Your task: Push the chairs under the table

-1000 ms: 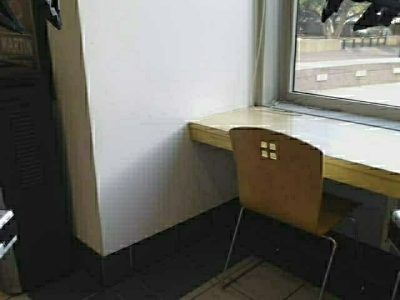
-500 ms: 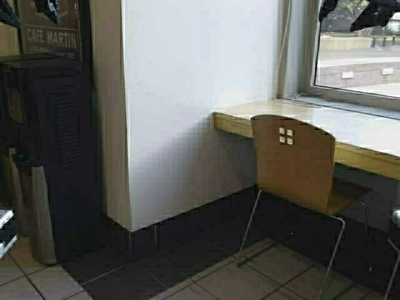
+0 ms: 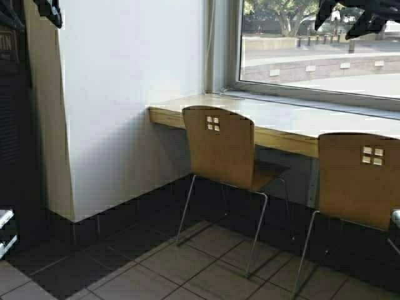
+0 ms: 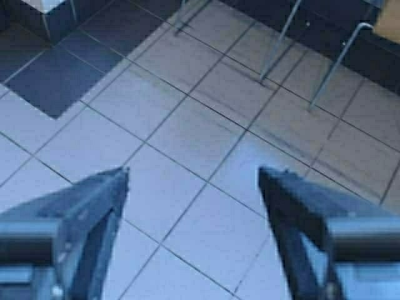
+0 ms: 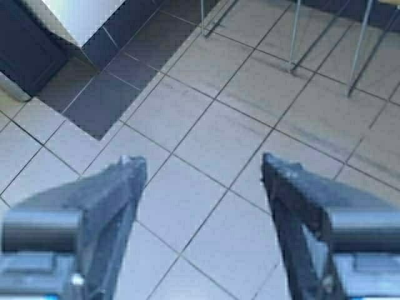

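Observation:
Two tan plywood chairs stand at the long table point(image 3: 187, 119) under the window. The left chair point(image 3: 222, 150) has its seat partly under the top. The right chair point(image 3: 359, 181) stands at the right edge, its back toward me. Their chrome legs show in the left wrist view point(image 4: 281, 44) and the right wrist view point(image 5: 294, 37). My left gripper point(image 4: 194, 178) is open and empty above the floor tiles. My right gripper point(image 5: 203, 165) is open and empty above the tiles too. Both grippers show in the high view.
A white wall pillar point(image 3: 125, 106) stands left of the table, with a dark cabinet point(image 3: 12, 125) beyond it. A window point(image 3: 319, 44) runs behind the table. Light floor tiles point(image 3: 187, 262) lie before the chairs, dark tiles nearer the wall.
The robot has turned and moved: the scene has shifted left in the high view, the cabinet has nearly left the picture, and a second chair has come into view at the right.

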Robot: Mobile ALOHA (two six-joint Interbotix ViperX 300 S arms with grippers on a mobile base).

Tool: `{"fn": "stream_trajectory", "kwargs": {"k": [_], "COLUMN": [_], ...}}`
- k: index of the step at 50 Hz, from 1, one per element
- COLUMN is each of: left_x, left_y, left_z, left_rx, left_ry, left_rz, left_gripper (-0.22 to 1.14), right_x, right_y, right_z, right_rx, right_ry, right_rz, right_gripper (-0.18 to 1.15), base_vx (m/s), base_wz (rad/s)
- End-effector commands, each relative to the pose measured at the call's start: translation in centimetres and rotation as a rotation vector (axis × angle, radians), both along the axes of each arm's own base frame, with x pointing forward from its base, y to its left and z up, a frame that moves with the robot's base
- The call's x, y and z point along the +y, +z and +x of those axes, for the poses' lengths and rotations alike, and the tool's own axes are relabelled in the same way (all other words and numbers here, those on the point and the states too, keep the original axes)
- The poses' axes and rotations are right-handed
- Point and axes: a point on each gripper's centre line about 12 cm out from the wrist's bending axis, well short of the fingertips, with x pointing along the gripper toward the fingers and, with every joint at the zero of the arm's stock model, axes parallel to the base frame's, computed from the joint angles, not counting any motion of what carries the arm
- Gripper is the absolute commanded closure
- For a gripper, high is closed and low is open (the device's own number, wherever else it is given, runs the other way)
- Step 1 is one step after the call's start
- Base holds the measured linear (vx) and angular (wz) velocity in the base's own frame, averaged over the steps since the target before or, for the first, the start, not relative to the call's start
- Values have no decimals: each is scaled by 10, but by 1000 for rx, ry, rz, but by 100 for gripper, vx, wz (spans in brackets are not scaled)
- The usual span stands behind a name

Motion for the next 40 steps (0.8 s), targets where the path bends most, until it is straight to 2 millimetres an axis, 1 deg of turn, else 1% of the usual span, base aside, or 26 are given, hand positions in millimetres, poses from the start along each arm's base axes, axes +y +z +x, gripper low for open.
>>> {"fn": "stream_trajectory", "kwargs": {"k": [1, 3, 13, 21, 24, 40], "left_x": [1, 1, 0, 0, 0, 1], "left_y": [5, 5, 8, 7, 8, 9], "left_z": [2, 3, 6, 7, 8, 1], "left_rx": [-18, -18, -16, -13, -13, -20], "left_ry": [4, 5, 16, 21, 24, 25], "left_rz": [2, -1, -25, -34, -39, -46], "left_gripper": [-3, -3, -3, -3, -3, -3], "right_x": [1, 1, 1, 1, 1, 1], "right_y": [18, 17, 24, 13, 13, 17], "right_z": [-1, -3, -5, -7, -7, -7], "right_rx": [-48, -45, -54, -18, -18, -12], "right_ry": [1, 1, 5, 7, 7, 12], "right_rz": [19, 18, 20, 15, 15, 15], "right_gripper": [6, 6, 6, 6, 6, 6], "base_vx": [-43, -43, -40, -34, -34, -34], "base_wz": [-19, -13, -5, -4, -7, -15]}}
